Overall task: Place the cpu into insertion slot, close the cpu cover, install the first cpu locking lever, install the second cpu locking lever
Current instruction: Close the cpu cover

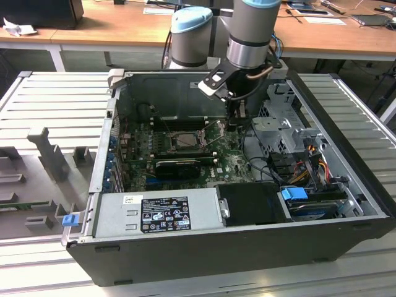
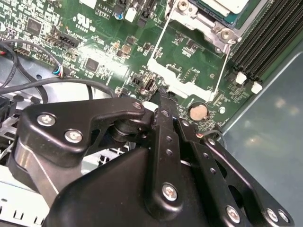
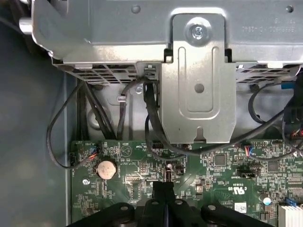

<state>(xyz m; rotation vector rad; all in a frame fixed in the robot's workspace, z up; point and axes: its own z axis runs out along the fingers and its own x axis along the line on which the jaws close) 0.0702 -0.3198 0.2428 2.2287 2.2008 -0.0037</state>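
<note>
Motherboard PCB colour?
The motherboard is green, clearest in the second wrist view.

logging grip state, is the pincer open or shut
Shut: in the first wrist view the pincer has its fingers pressed together, with no gap between them.

The arm (image 1: 250, 43) is showing silver-grey tube sections and pale blue joint caps (image 1: 190, 20). A black bracket (image 1: 213, 83) and looping cables (image 1: 258, 73) are sitting at its wrist. The claw (image 2: 163, 99) is showing matt black linkage bars studded with silver screws (image 2: 169, 191).
</note>
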